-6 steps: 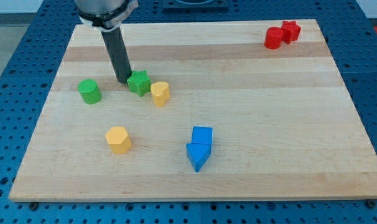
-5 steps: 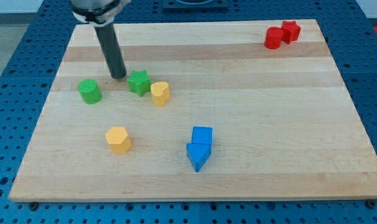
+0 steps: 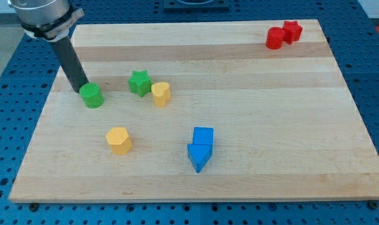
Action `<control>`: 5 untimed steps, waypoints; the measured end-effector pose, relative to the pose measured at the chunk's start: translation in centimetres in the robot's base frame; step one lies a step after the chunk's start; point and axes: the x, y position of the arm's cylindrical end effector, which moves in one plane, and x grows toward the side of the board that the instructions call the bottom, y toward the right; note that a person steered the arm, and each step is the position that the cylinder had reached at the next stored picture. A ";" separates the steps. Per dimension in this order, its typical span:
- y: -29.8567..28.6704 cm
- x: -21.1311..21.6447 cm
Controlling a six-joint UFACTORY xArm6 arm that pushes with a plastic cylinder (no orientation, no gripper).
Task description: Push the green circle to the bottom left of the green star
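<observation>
Nearest the table's bottom edge sat a blue pair, the wedge-shaped blue block (image 3: 199,156) touching the blue cube (image 3: 203,135) just behind it, with the yellow hexagon (image 3: 119,140) further toward the left edge. Beyond them, the green circle (image 3: 91,96) lay near the left edge, a short squat cylinder of bright green, upright on the wood. The green star (image 3: 139,82) stood apart from it on the right and slightly farther up, a second yellow block (image 3: 161,94) touching the star's right side.

My tip (image 3: 78,89) rested against the circle's upper-left side; being a bare rod, it held nothing. The step in hand looked like the start of the push. The next move likely called for driving the circle down and rightward, stopping short below-left of the star without nudging it.

Two red blocks (image 3: 283,34) sat touching at the far top-right corner.
</observation>
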 end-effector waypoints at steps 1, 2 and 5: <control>0.1 1.8; 0.1 3.9; 1.8 5.3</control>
